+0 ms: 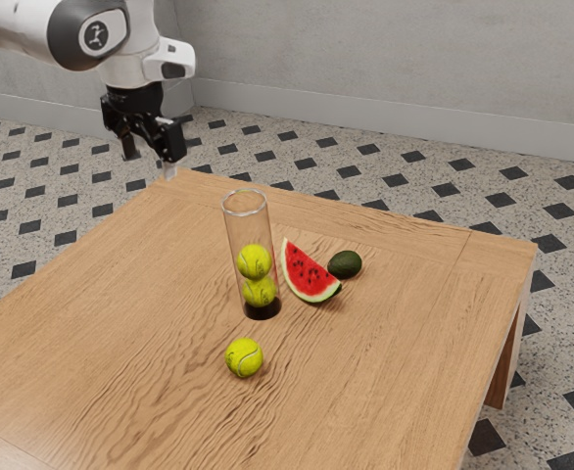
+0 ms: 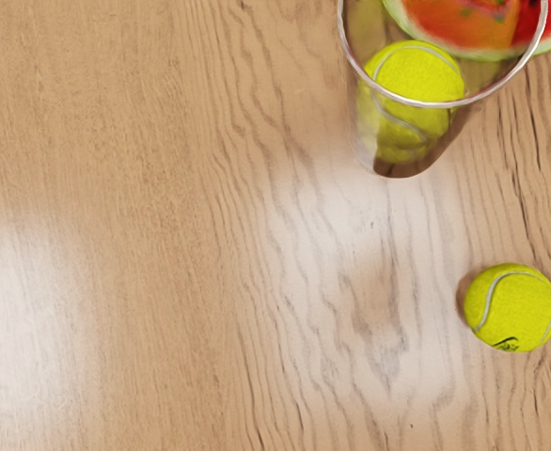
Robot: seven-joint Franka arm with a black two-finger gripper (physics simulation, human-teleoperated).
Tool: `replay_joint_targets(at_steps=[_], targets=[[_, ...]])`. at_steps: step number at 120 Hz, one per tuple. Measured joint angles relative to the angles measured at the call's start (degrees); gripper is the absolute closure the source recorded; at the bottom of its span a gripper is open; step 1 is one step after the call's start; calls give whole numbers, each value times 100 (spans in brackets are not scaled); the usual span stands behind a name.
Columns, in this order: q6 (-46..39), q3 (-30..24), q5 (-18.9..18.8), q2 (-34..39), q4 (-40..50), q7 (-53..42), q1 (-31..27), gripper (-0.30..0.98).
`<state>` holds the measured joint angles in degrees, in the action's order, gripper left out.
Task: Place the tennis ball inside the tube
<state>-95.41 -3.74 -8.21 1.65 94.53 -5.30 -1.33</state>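
Observation:
My gripper (image 1: 152, 161) is high at the exterior view's upper left, above the table's far left corner, its two fingers apart with nothing between them. A clear tube (image 1: 247, 230) stands upright on the table, holding two tennis balls stacked one over the other. A loose tennis ball (image 1: 244, 357) rests on the wood beside the tube, nearer the exterior camera. From my hand's camera, the loose tennis ball (image 2: 511, 308) is seen apart from the tube (image 2: 365, 117), whose round rim is open at the top.
A watermelon wedge (image 1: 308, 274) lies close beside the tube, with a dark green avocado (image 1: 345, 264) just past it. The wooden table (image 1: 101, 323) has its edge toward the exterior view's right, with a tiled floor beyond.

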Motion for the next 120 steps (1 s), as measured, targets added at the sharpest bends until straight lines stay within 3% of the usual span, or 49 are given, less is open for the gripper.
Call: replay_joint_targets(at_steps=[24,40,53,76,100,120], targets=[[-352,30,-111,-55,473,105,-248,0],[-713,334,-82,27,1131,230,16,0],[-877,116,-8,168,1479,405,15,0],[-1159,-36,96,195,1828,710,575,0],[-1424,-142,101,105,1846,895,352,0],[-2036,-646,218,17,2216,695,-226,0]])
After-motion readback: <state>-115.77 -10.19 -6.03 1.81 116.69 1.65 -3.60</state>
